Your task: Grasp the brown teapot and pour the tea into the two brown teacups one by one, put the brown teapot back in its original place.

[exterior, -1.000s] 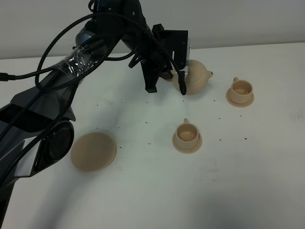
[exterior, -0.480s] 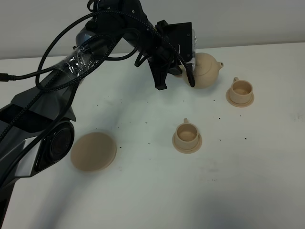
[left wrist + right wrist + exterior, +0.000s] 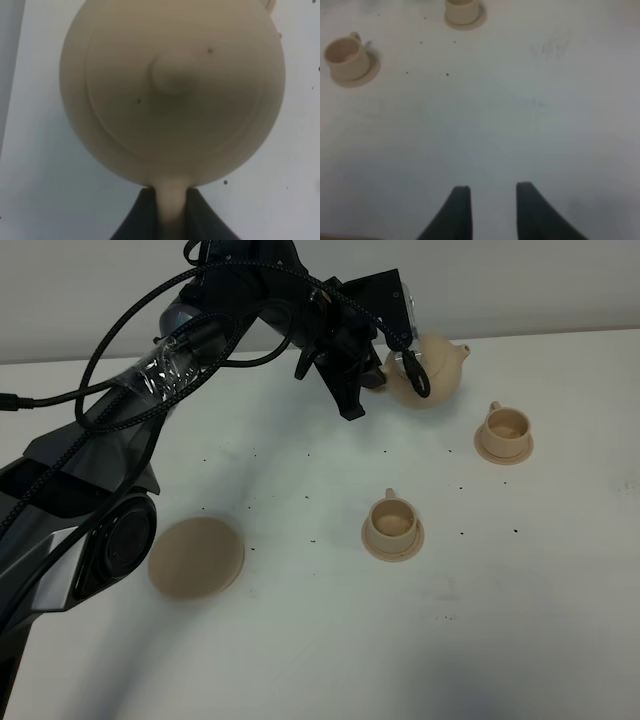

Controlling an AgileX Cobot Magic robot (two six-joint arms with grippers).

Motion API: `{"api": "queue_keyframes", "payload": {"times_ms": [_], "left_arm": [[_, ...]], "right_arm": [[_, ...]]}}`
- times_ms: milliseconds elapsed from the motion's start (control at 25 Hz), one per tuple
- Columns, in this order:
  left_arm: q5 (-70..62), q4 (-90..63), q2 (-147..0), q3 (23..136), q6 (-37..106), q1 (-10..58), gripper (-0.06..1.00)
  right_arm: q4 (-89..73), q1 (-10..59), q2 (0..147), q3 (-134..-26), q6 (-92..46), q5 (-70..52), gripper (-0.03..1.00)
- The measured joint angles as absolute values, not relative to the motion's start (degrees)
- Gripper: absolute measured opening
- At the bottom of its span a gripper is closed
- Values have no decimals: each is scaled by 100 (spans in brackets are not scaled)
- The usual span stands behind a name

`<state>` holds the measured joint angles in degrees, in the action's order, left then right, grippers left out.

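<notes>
Aloft, left jaws clamp the brown teapot (image 3: 440, 375); right jaws gape over open table (image 3: 545, 125).

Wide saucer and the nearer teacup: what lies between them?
Only bare white table with a few dark specks, shown in the exterior high view between the wide saucer and nearer teacup.

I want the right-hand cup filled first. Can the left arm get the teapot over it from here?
Probably yes: the teapot hangs by its handle close beside that cup, and only bare table lies between them.
</notes>
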<state>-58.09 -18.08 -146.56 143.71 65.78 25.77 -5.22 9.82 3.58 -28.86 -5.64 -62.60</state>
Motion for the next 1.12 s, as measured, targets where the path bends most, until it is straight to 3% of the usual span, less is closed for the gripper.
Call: {"api": "queue_keyframes", "payload": {"times_ms": [360,800,1120], "left_arm": [[-5753,-879,-14656,14371,6454,2945,12],[-5605,-892,-14656,14371,6460,2993,12],[-6195,-676,-14656,14371,6566,3005,12]], "right_arm": [[-522,982,358,-2886,-564,-6260,24],[-522,982,358,-2886,-564,-6260,24],[-522,982,358,-2886,-564,-6260,24]]}}
